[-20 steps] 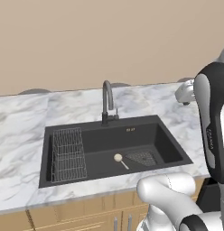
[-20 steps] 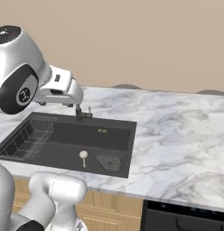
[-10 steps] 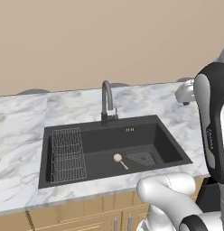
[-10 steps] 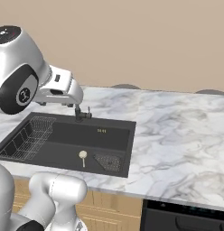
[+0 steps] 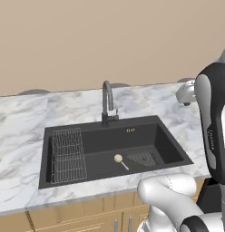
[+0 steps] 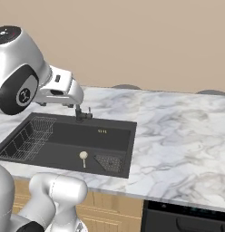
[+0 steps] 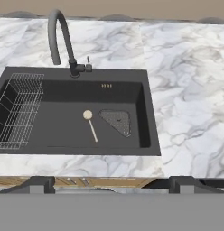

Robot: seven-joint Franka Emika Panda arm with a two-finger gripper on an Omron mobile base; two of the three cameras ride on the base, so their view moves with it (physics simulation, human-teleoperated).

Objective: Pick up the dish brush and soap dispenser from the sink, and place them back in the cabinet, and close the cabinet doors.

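Observation:
The dish brush (image 7: 90, 122) lies flat on the floor of the black sink (image 7: 146, 113), cream head toward the faucet and thin handle pointing to the front rim. It also lies mid-basin in the base views (image 5: 119, 160) (image 6: 83, 157). My gripper (image 7: 113, 184) hangs high above the counter's front edge, looking down into the basin. Its two dark fingertips (image 7: 38, 183) stand far apart, open, with nothing between them. The soap dispenser is out of view; the cabinet and the cabinet doors show below the counter's front edge.
A wire rack (image 7: 16, 110) fills the sink's left end. The dark gooseneck faucet (image 7: 57, 36) rises at the back rim. A triangular strainer (image 7: 117, 121) sits right of the brush. Marble counter (image 6: 178, 136) spreads right; a dark appliance (image 6: 187, 219) sits below.

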